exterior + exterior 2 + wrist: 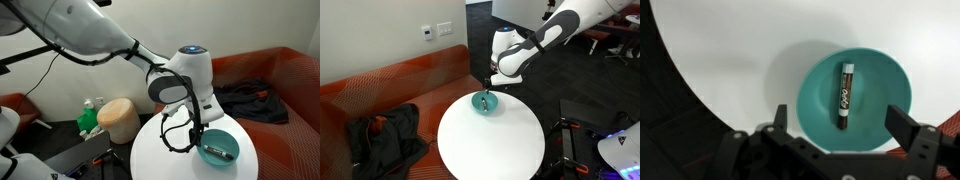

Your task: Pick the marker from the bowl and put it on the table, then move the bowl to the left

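Observation:
The teal-blue bowl (855,97) sits on the round white table (730,60), near its edge. The marker (845,94), dark with a lighter label and a white end, lies along the middle of the bowl. My gripper (838,118) hangs open above the bowl, one finger on each side of it, not touching the marker. In both exterior views the bowl (218,147) (485,101) shows right under the gripper (196,134) (488,86). The marker shows as a dark streak in the bowl (221,154), also in the exterior view with the wall plates.
A red-brown sofa (380,90) with dark clothing (382,135) stands beside the table (490,140). A tan cylindrical stool (119,119) and a green item (90,120) stand off the table (165,155). Dark equipment (580,150) is on the floor.

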